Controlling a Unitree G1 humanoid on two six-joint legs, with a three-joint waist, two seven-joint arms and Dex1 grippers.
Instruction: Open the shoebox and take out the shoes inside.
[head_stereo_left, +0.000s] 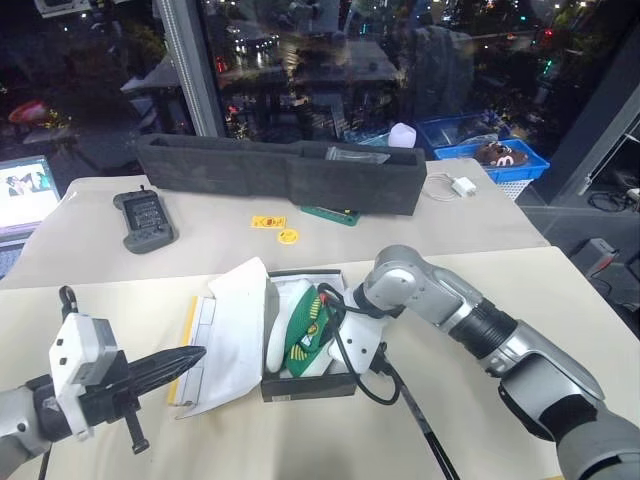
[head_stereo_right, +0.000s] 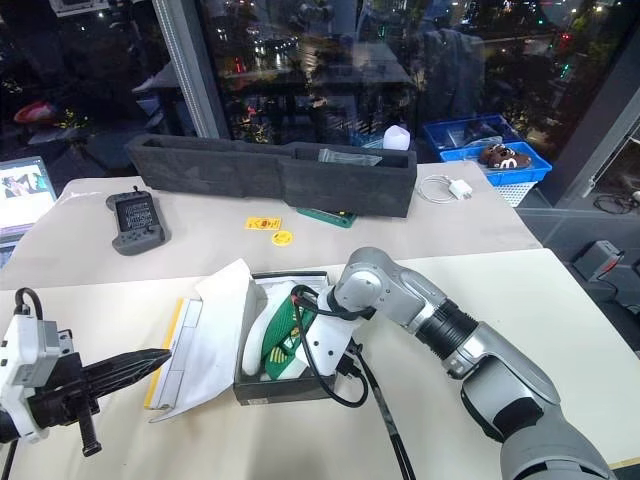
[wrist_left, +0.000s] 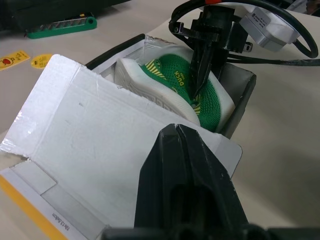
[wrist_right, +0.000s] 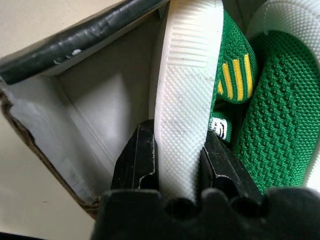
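— Where's the shoebox?

— I have the shoebox (head_stereo_left: 305, 385) in the middle of the near counter (head_stereo_left: 470, 420), lid thrown back flat toward my left, white inside facing up, yellow edge along its far end.

— And the shoes?

— The shoes (head_stereo_left: 305, 325) sit inside the box on edge, green uppers and white soles side by side. From the right wrist camera I see one white sole (wrist_right: 182, 120) standing between my two black fingers.

— So the right gripper has it?

— Yes. The right gripper (wrist_right: 177, 172) reaches down into the box from the right side, jaws closed narrow against both faces of that sole. The second shoe (wrist_right: 282, 125) lies just beside it, green mesh toward the camera.

— Left side?

— The left gripper (head_stereo_left: 185, 362) hangs above the counter left of the open lid, jaws pressed together, holding nothing, pointing toward the box.

— Anything else on the counters?

— On the far counter: a long dark foam tray (head_stereo_left: 280, 172), a grey handheld controller (head_stereo_left: 146, 220), two yellow stickers (head_stereo_left: 275, 227), a white charger with cable (head_stereo_left: 455, 186). A blue crate (head_stereo_left: 500, 160) stands past that.
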